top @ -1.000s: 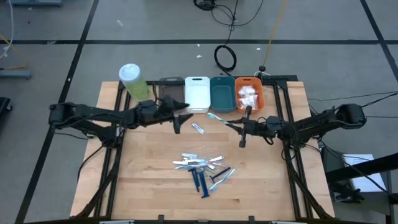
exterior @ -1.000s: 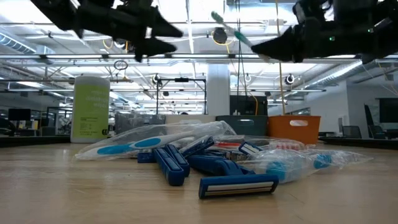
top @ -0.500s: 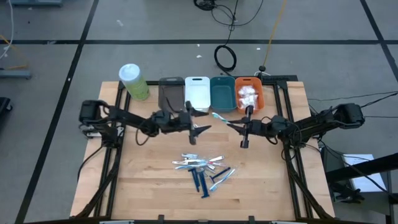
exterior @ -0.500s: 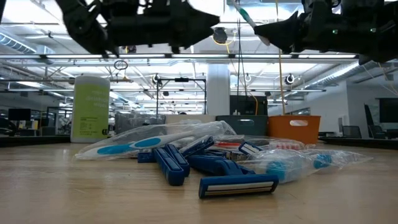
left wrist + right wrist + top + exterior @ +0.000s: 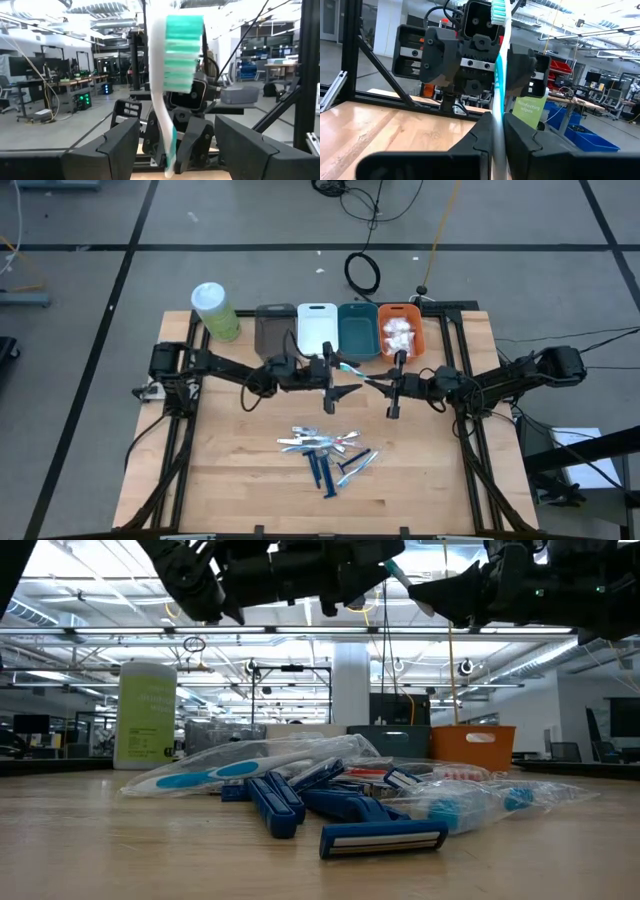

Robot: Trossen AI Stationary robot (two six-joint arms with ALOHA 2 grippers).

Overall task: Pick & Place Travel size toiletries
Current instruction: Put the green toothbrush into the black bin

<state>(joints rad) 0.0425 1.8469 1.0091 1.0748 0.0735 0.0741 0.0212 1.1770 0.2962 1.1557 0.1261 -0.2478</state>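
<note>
Toothbrush [image 5: 352,371] clamped in right claw [image 5: 385,387], facing open left claw [image 5: 343,390].

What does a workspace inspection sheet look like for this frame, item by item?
Surface: wooden table.
Job's things: pile of razors and wrapped toothbrushes mid-table; toothbrush held aloft; white pouches in orange bin.
Clutter: green wipes canister; grey bin, white bin, teal bin.
Grippers: right gripper shut on toothbrush; left gripper open around its head.
Cables: coiled black cable on floor.
Surroundings: lab benches, monitors, chairs, blue and red bins.
</note>
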